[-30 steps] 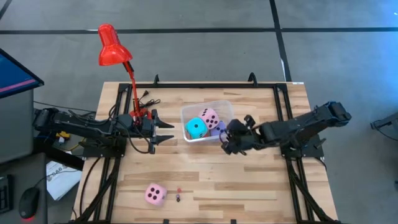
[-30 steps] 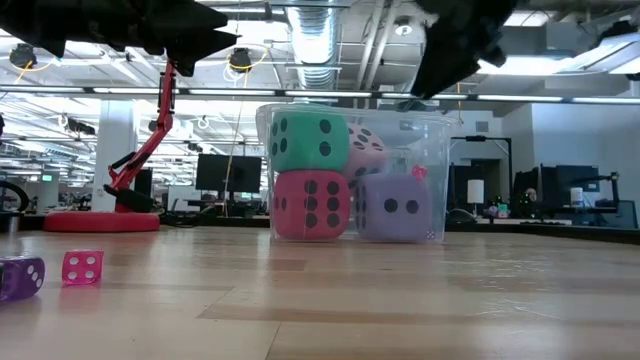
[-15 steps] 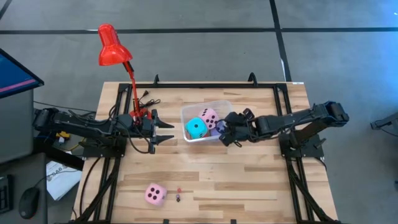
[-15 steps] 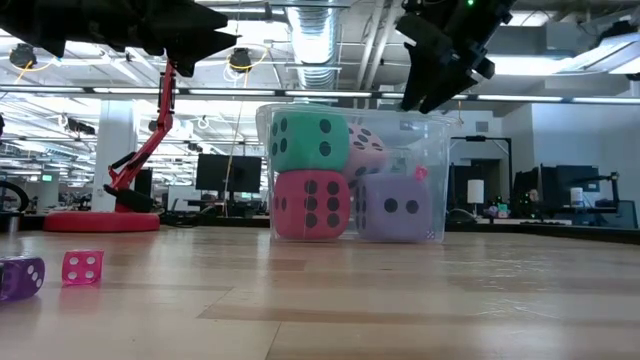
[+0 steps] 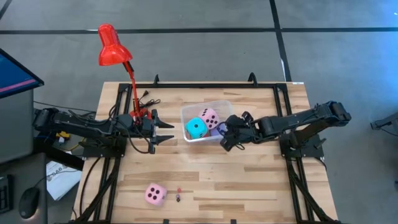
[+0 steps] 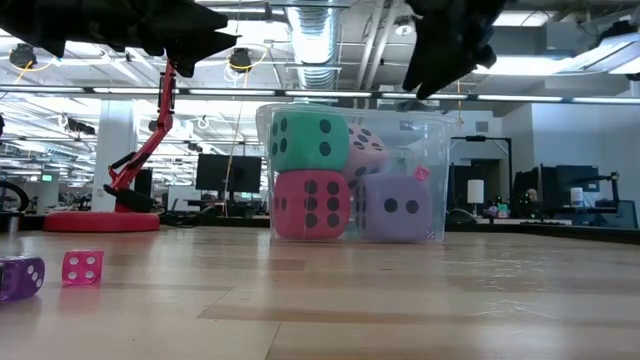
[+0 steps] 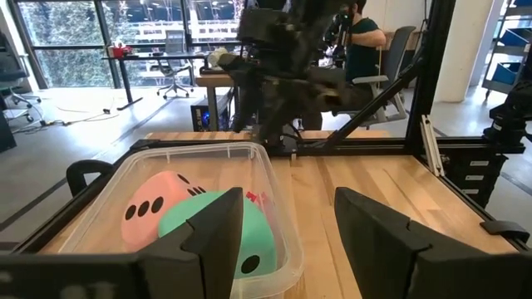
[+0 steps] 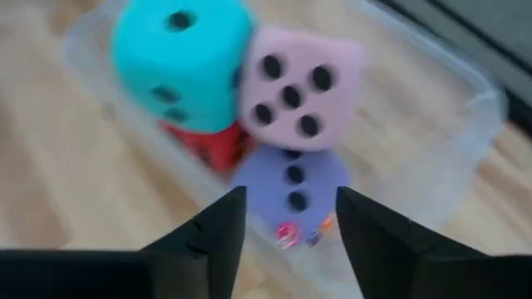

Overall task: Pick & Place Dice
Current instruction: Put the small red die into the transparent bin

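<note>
A clear plastic tub (image 5: 206, 107) stands at the table's middle. In it are a cyan die (image 5: 196, 128), a pink die (image 5: 210, 117), a lavender die (image 8: 291, 183) and a red die (image 6: 310, 205). The cyan and pink dice rest on top of the red and lavender ones. Another pink die (image 5: 155, 194) sits flat on the wood near the front left. My right gripper (image 5: 225, 132) hangs open just right of the tub, tilted down at it, with nothing between its fingers (image 8: 218, 228). My left gripper (image 5: 171, 131) stands open and level, left of the tub.
A red desk lamp (image 5: 112, 46) has its base at the back left, close to my left arm. Two small dice, one purple (image 6: 20, 278) and one pink (image 6: 82, 267), lie near the front edge. Black frame rails (image 5: 283, 106) run along the table's sides. Bare wood lies in front of the tub.
My right gripper has spread its fingers apart beside the tub's right wall and swung slightly toward the tub. The dice in the tub and the pink die on the table have kept still.
</note>
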Controlling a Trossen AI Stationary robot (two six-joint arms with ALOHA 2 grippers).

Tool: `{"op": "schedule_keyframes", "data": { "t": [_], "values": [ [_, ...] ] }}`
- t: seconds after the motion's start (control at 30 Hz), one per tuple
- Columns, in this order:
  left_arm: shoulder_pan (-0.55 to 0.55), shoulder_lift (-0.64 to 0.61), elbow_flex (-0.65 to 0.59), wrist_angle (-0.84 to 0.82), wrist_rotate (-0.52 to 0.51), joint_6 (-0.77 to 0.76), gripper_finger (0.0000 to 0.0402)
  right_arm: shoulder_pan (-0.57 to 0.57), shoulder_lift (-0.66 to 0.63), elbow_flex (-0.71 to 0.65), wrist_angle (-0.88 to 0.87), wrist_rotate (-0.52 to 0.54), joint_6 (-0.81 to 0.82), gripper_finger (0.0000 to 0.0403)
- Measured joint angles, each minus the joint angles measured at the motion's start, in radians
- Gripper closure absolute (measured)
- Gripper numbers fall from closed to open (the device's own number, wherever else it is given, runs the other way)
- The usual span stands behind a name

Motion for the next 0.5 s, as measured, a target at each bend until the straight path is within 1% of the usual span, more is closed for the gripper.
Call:
{"op": "schedule_keyframes", "data": {
  "t": [0.2, 0.3, 0.4, 0.5],
  "values": [
    [0.0, 0.0, 0.0, 0.001, 0.0, 0.0, 0.0221, 0.094, 0.0, 0.011, -0.004, -0.063, 0.003, 0.028],
    [0.0, 0.0, 0.0, 0.0, 0.0, 0.0, 0.0221, 0.151, 0.0, 0.011, -0.005, -0.065, 0.035, 0.031],
    [0.0, 0.0, 0.0, -0.001, 0.0, 0.0, 0.0221, 0.208, 0.001, 0.011, -0.008, -0.065, 0.045, 0.0333],
    [0.0, 0.0, 0.0, -0.002, 0.0, 0.0, 0.0221, 0.261, 0.001, 0.011, -0.007, -0.065, 0.045, 0.0348]
  ]
}}
